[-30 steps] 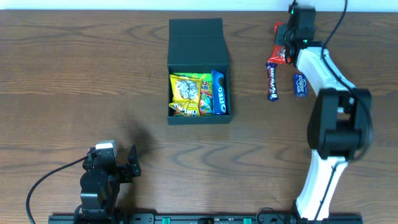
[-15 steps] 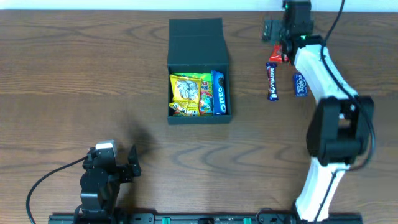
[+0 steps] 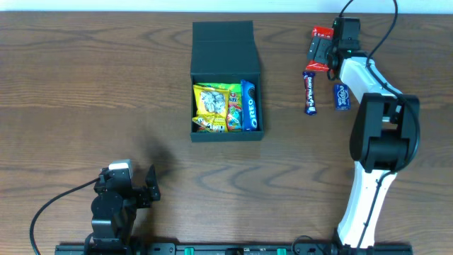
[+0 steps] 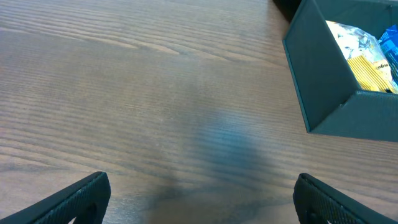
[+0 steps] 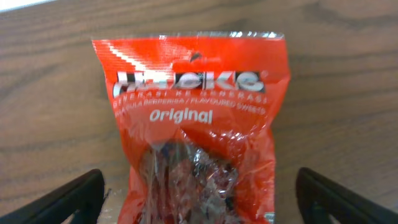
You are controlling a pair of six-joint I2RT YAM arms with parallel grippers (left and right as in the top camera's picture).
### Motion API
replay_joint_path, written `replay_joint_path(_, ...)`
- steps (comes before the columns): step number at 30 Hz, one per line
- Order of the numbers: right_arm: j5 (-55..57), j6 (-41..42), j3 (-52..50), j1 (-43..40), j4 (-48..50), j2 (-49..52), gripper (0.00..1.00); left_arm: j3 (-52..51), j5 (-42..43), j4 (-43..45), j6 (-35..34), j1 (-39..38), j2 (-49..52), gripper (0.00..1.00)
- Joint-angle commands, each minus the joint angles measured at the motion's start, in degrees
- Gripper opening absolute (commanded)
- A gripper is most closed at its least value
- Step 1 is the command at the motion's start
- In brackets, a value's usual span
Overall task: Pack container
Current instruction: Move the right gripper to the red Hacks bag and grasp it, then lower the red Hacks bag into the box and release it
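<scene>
The container (image 3: pixel 226 131) stands open at the table's middle, lid flap (image 3: pixel 223 37) folded back, with yellow snack packets (image 3: pixel 212 106) and a blue Oreo pack (image 3: pixel 248 105) inside. Its corner also shows in the left wrist view (image 4: pixel 323 87). My right gripper (image 3: pixel 320 51) is open at the far right, straddling a red candy packet (image 3: pixel 323 32). In the right wrist view that packet (image 5: pixel 199 118) lies flat on the wood between my wide-apart fingers (image 5: pixel 68 199), and neither pad touches it. My left gripper (image 3: pixel 145 188) rests open near the front edge, nothing between its fingertips (image 4: pixel 74 199).
A purple chocolate bar (image 3: pixel 308 92) and a small blue packet (image 3: pixel 342 95) lie just in front of the red packet, right of the container. The white right arm (image 3: pixel 368 78) reaches over that side.
The right gripper, shut a second ago, has opened. It pulled back toward the far edge, then came forward again over the red packet. The left arm has not moved.
</scene>
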Motion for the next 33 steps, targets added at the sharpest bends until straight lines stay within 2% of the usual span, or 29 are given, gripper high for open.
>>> replay_joint_path(1, -1.22, 0.96, -0.02, -0.35, -0.39, 1.97, 0.88, -0.57, -0.20, 0.26, -0.66, 0.17, -0.37, 0.95)
replay_joint_path(3, -1.20, 0.94, -0.02, -0.35, -0.35, 1.97, 0.79, -0.57, -0.20, 0.26, -0.66, 0.17, -0.37, 0.95)
replay_joint_path(4, -1.22, 0.96, -0.02, -0.35, -0.39, 1.97, 0.72, -0.57, -0.20, 0.26, -0.66, 0.17, -0.37, 0.95)
replay_joint_path(8, -1.20, 0.96, -0.02, -0.35, -0.66, 1.97, 0.33, -0.57, -0.20, 0.26, -0.66, 0.20, -0.37, 0.95)
replay_joint_path(9, -1.20, 0.96, -0.02, -0.35, -0.66, 1.97, 0.20, -0.57, -0.20, 0.26, -0.66, 0.17, -0.37, 0.95)
replay_joint_path(11, -1.20, 0.96, -0.02, -0.35, -0.70, 1.97, 0.10, -0.57, -0.20, 0.26, -0.66, 0.17, -0.37, 0.95)
replay_joint_path(16, -1.20, 0.96, 1.64, -0.28, -3.13, 0.44, 0.01, -0.57, -0.20, 0.26, -0.66, 0.17, -0.37, 0.95)
replay_joint_path(22, -1.51, -1.07, 7.63, 1.44, -13.09, -6.36, 0.01, -0.57, -0.20, 0.26, -0.66, 0.17, -0.37, 0.95)
replay_joint_path(27, -5.57, -1.97, 8.74, 6.36, -23.93, -14.49, 0.01, -0.57, -0.20, 0.26, -0.66, 0.17, -0.37, 0.95)
replay_joint_path(33, -10.51, 6.03, 8.74, 16.50, -35.15, -19.21, 0.01, -0.55, -0.20, 0.26, -0.66, 0.17, -0.37, 0.95)
